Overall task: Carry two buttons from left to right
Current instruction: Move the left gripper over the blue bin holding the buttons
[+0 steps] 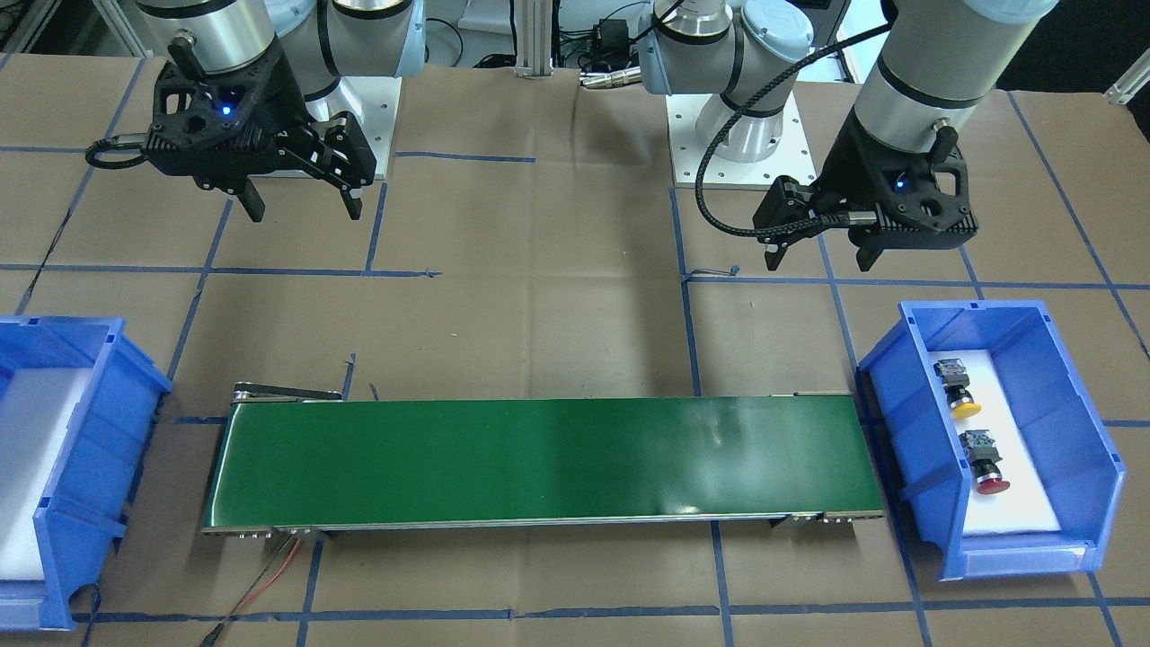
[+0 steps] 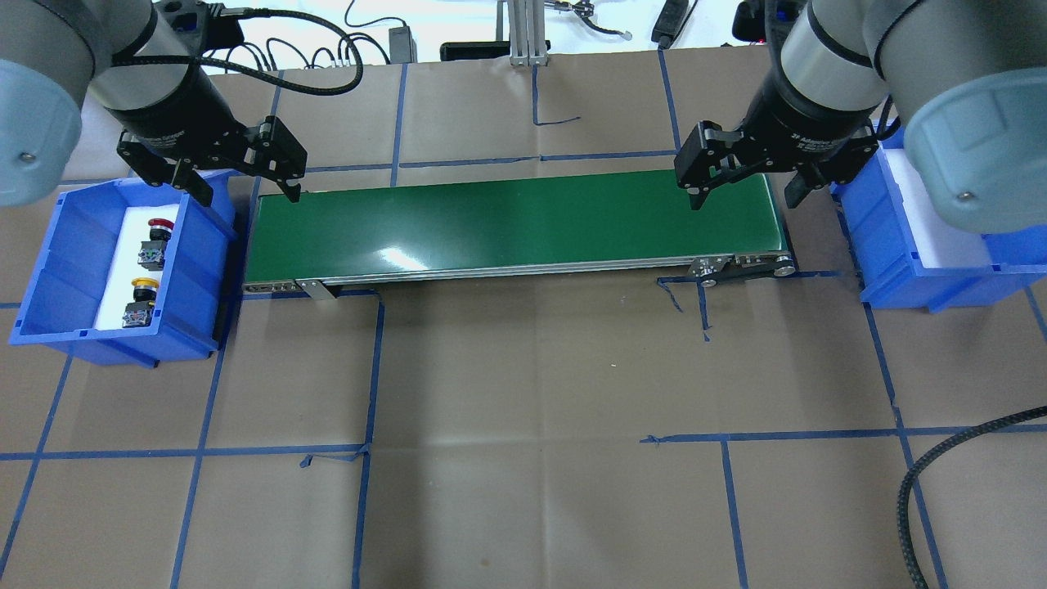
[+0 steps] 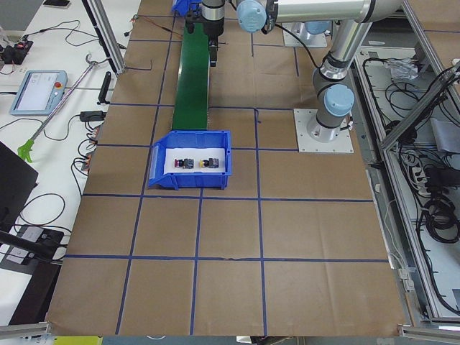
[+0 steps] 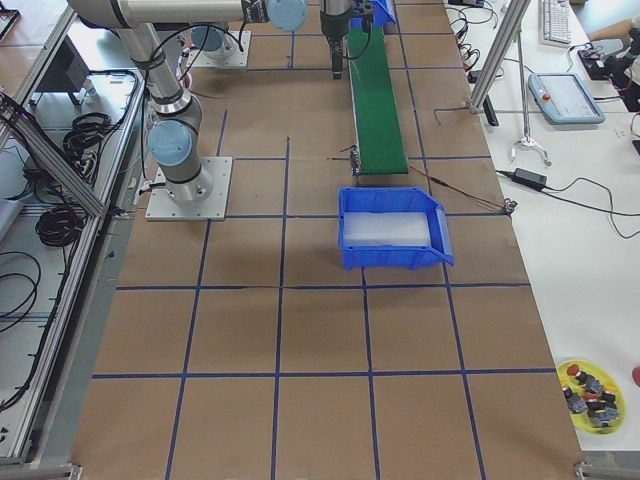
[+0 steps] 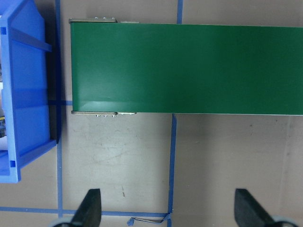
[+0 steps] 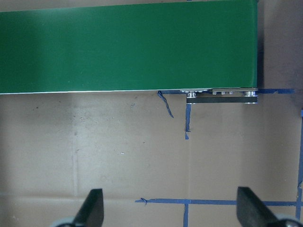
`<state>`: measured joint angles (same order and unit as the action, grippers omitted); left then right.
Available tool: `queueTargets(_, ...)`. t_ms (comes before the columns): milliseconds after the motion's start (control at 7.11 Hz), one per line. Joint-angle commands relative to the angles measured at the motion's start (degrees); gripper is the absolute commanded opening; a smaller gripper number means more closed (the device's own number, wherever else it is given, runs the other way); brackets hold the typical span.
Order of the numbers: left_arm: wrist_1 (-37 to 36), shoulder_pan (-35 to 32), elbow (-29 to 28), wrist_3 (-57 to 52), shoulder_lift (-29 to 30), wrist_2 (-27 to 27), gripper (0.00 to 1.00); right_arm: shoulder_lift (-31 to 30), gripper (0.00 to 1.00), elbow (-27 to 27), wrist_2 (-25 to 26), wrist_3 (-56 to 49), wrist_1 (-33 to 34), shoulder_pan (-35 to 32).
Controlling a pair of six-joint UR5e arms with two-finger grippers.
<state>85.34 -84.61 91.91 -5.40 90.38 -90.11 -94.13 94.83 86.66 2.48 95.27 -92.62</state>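
Observation:
The red-capped button and the yellow-capped button lie on white foam inside the blue left bin. They also show in the front view, the yellow one and the red one. My left gripper hangs open and empty above the bare table between my arms' bases and the green conveyor belt. My right gripper hangs open and empty over the bare table on the same side of the belt. The left wrist view shows open fingers, and the right wrist view shows open fingers.
A second blue bin with bare white foam stands past the belt's right end. Brown paper with blue tape lines covers the table. A yellow dish of spare parts sits on a side bench. A black cable loops at the near right.

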Motion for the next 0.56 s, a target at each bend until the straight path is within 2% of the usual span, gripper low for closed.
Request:
queueTargets(0, 0.0, 6.6, -0.15, -7.73, 0.06, 0.02, 1.0, 0.0, 1.0, 0.0, 0.0, 0.07, 0.0, -0.01)
queueTargets(422, -0.52, 21.81, 0.81, -23.11, 1.56, -0.07, 1.0, 0.0, 1.0, 0.09, 0.0, 0.07, 0.0, -0.01)
